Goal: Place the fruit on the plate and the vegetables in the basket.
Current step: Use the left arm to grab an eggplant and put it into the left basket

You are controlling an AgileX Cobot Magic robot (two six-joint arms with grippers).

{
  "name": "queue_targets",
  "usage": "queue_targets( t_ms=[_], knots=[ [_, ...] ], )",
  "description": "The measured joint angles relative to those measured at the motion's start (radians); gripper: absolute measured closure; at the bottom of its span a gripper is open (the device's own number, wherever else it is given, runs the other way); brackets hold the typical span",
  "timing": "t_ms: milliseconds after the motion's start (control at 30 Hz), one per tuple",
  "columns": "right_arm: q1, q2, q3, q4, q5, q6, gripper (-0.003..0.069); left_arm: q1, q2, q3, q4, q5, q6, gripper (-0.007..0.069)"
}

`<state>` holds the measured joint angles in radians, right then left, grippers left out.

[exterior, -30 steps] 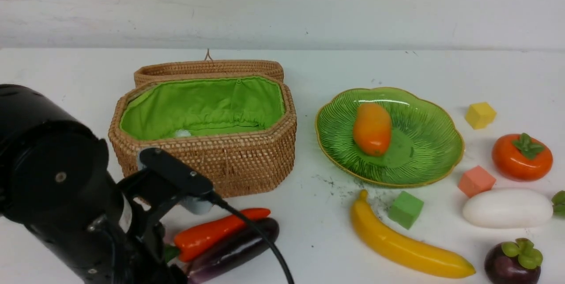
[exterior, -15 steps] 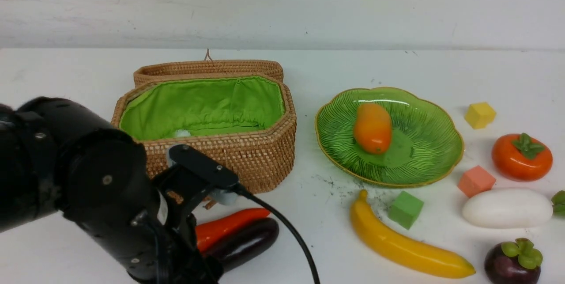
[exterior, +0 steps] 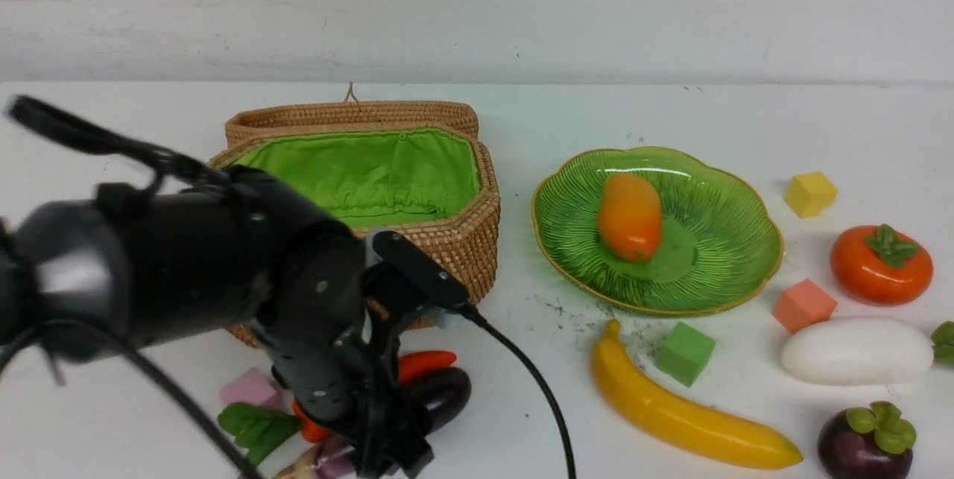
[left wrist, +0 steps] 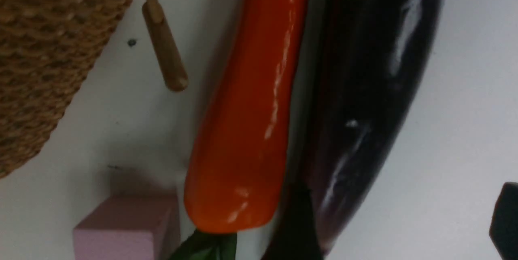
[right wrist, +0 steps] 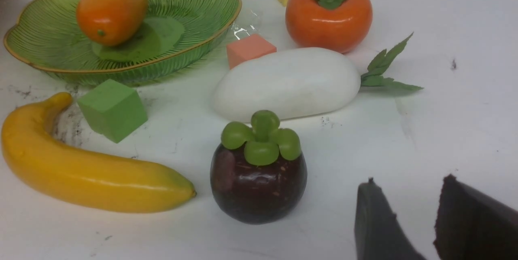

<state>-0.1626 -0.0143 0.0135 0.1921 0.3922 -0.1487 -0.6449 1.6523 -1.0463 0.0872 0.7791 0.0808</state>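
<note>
Beside the basket point(exterior: 462, 240), hovered over the eggplant point(left wrist: 364, 90) with left claw point(left wrist: 400, 215) spread, seemingly to straddle it; held right claw point(right wrist: 412, 219) parted, empty.

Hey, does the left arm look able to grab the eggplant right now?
Probably yes. The left gripper hangs open over the eggplant, seemingly with one finger on each side. The orange-red pepper lies tight against it, so the inner finger has little room.

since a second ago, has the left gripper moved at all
Yes. The left gripper has swung toward the robot's right, from the basket's left end to mid-front, down over the pepper and eggplant.
</note>
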Motion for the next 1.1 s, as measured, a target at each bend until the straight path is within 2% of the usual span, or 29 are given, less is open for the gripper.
queue_targets(
  t_ms=[300, 467, 633, 700, 733, 800, 1100],
  knots=[
    [0.0, 0.0, 0.0, 0.0, 0.0, 0.0, 0.0414, 0.0, 0.093, -0.011, -0.003, -0.05, 0.02, 0.0048],
    [0.0, 0.0, 0.0, 0.0, 0.0, 0.0, 0.0414, 0.0, 0.105, -0.011, -0.044, -0.062, 0.022, 0.0062],
    [0.0, 0.0, 0.0, 0.0, 0.0, 0.0, 0.0414, 0.0, 0.106, -0.011, -0.101, -0.06, 0.053, 0.0127],
    [0.0, 0.0, 0.0, 0.0, 0.0, 0.0, 0.0414, 0.0, 0.106, -0.011, -0.13, -0.055, 0.09, 0.0204],
    [0.0, 0.0, 0.0, 0.0, 0.0, 0.0, 0.0414, 0.0, 0.106, -0.011, -0.133, -0.054, 0.09, 0.0204],
    [0.0, 0.0, 0.0, 0.0, 0.0, 0.0, 0.0414, 0.0, 0.106, -0.011, -0.175, -0.048, 0.119, 0.0329],
    [0.0, 0.0, 0.0, 0.0, 0.0, 0.0, 0.0414, 0.001, 0.106, -0.019, -0.277, 0.01, 0.186, 0.0336]
  ],
)
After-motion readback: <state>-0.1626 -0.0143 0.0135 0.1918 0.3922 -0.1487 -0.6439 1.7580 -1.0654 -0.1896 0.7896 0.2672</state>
